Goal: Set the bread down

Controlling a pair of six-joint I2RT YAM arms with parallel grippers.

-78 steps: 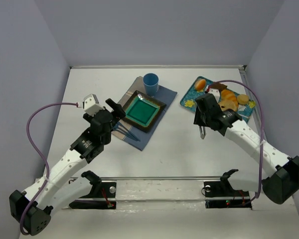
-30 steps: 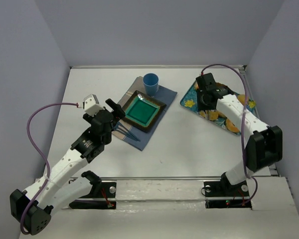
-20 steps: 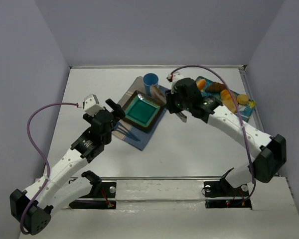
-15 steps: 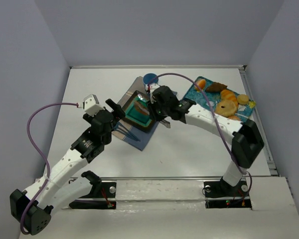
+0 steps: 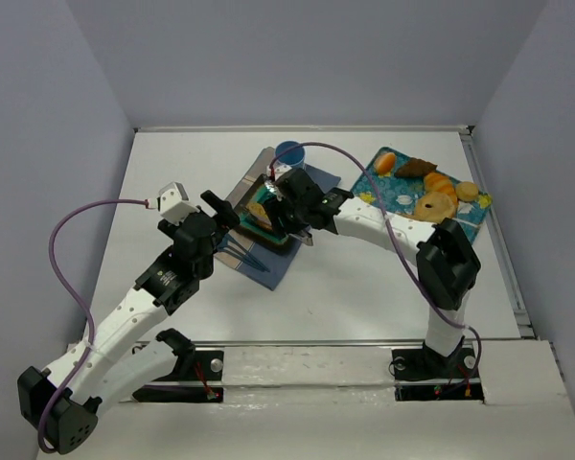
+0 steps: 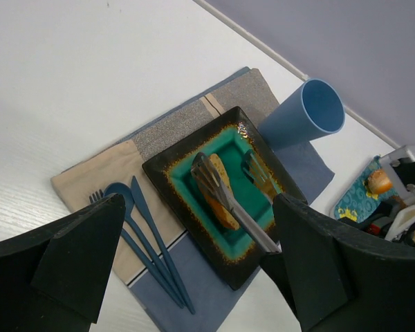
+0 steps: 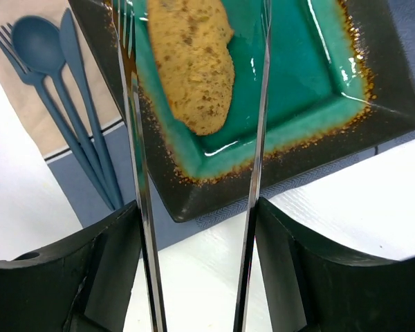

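Teal plate (image 7: 304, 76) already holds the bread (image 7: 190, 62); right claw (image 6: 232, 173) stands spread astride it, gripping nothing, so only pulling away seems left. Left claw (image 6: 194, 270) hangs wide, empty.

plate (image 5: 256, 230) mostly hidden beneath right arm (image 5: 364, 218), cup (image 5: 289, 149) partly covered, bread (image 7: 190, 62) a small patch beside the arm

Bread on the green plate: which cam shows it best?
Right wrist. The bread fills the upper frame, lying on the plate between the spread fingers of the right gripper. Left wrist shows it smaller, one finger crossing it. Top external shows only a small tan patch beside the arm.
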